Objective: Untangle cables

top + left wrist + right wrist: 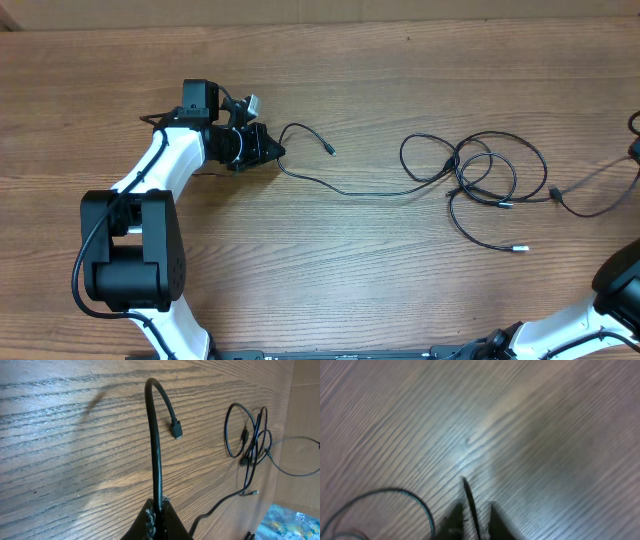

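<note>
Fingers (145, 524) of the left gripper (275, 152) pinch one cable (156, 450) at far left. The knotted cables (460, 172) lie to the right. The right gripper (476, 509) is blurred, but nearly shut. Recommend a slow, low leftward pull, watching for loops tightening.

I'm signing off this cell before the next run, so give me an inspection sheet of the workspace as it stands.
Surface: wooden table, bare grain, no spills seen.
Job's things: tangled cables looped together right of centre; one cable runs out leftward, its plug curling free past the grip.
Clutter: nothing seen.
Grippers: left gripper shut on that cable; right gripper blurred, a thin cord between its fingers, grip unclear.
Cables: thick black wire along the left arm, apart from the tangle.
Surroundings: pale strip beyond the table's far edge.
</note>
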Controlling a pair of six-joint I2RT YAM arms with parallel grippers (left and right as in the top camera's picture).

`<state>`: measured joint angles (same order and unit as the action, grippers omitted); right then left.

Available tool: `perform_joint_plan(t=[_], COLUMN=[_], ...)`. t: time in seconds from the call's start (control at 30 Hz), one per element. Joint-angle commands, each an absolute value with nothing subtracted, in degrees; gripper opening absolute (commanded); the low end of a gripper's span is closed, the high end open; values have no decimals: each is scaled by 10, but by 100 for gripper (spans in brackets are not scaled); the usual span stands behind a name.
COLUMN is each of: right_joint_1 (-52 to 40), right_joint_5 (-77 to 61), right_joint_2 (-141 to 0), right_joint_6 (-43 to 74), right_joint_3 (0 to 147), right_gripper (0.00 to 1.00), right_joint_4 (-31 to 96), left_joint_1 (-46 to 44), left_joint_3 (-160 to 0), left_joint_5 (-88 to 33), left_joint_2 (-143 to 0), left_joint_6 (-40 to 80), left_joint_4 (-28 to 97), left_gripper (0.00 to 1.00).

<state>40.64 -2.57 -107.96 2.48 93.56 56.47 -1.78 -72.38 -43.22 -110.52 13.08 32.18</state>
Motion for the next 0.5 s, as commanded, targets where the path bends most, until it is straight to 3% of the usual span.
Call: perform_joint_plan(t=[0.0,0.1,0.47], right_joint_1=[389,368,180], right_joint_5=[-39,-86,-43], right_joint_2=[-1066,-1066,-1057], right_joint_6=[27,-4,-64], right_joint_3=[952,965,968], right_gripper=[57,99,100], right_joint_4=[565,578,631], left_joint_1=[-19,-19,-19], left_joint_3=[-730,-730,-730], left_joint_5=[-430,-430,-430], left_joint_2=[-1090,-1090,-1090], left_joint_6=[117,117,116], left_joint_4=[323,323,315], left_gripper=[4,4,4])
